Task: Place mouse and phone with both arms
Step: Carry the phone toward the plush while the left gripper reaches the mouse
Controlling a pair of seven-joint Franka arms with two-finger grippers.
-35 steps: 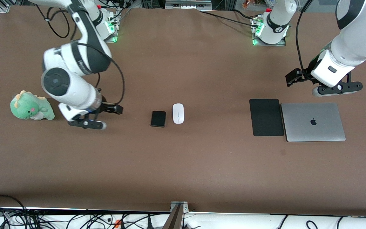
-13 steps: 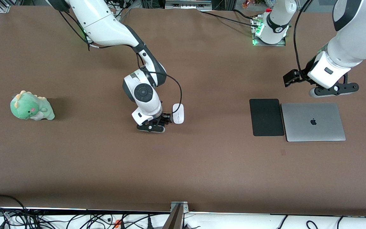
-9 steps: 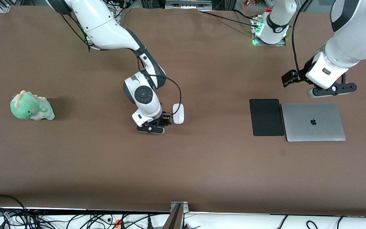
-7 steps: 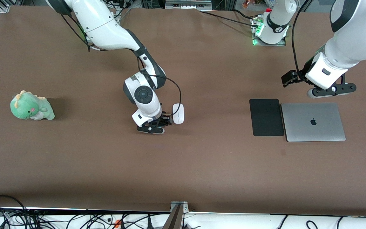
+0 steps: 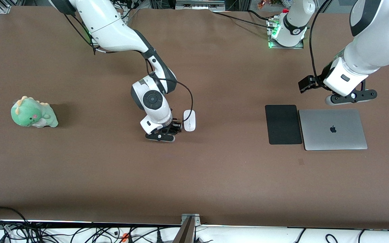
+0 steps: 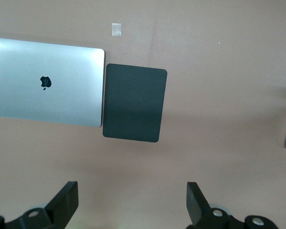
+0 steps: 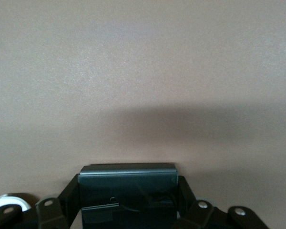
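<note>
From the front camera, I am pressing my right gripper (image 5: pixel 173 129) down at the table's middle, on the spot just beside the small glossy white oval mouse (image 5: pixel 189 120), because the phone sits under my hand there and is hidden from this camera. My left gripper (image 5: pixel 319 88) is hanging in the air by the black rectangular mouse pad (image 5: pixel 283 124) and the closed silver laptop (image 5: pixel 332 129), waiting. A green plush dinosaur (image 5: pixel 32 112) is sitting toward the right arm's end. Through the left wrist view, my fingers (image 6: pixel 196 200) are standing wide apart over bare brown cloth, ready for the mouse pad, I judge. Through the right wrist view, I am bracketing the small black slab phone (image 7: pixel 127 183) between my fingers (image 7: pixel 72 198), apparently clamped on it.
</note>
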